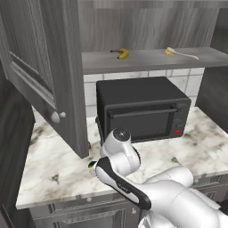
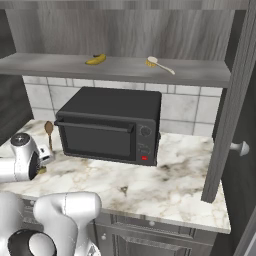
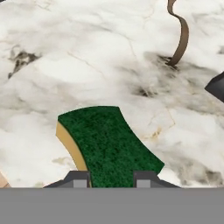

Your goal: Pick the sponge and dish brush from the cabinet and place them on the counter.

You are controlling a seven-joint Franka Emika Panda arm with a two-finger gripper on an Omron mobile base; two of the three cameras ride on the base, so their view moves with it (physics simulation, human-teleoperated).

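**Sponge low over the table, brush on the shelf**

In the hand view we see the sponge [image 3: 109, 144] between the two dark fingertips [image 3: 78, 179] of the hand [image 3: 112, 180]. The green top faces the camera and the yellow layer shows along its left edge. The fingertips stand on both sides of the sponge, close to it, but we cannot tell if they press on it or if they are a little apart from it. Below the sponge lies the white marble table [image 3: 87, 57] with its brown-grey veins.

From the left base view, the hand is hidden behind the wrist of the arm [image 1: 116, 153], which is low over the near left part of the table [image 1: 58, 164], in front of the black microwave [image 1: 140, 109].

The dish brush [image 2: 160, 64] lies on the grey shelf [image 2: 200, 75] of the cabinet [image 1: 42, 71], on the right part, above the microwave (its yellow head points to the left). The banana [image 2: 96, 59] lies on the same shelf more to the left, well apart from the brush. A brown spoon [image 2: 49, 131] is on the table just left of the microwave. Both cabinet doors stand open.
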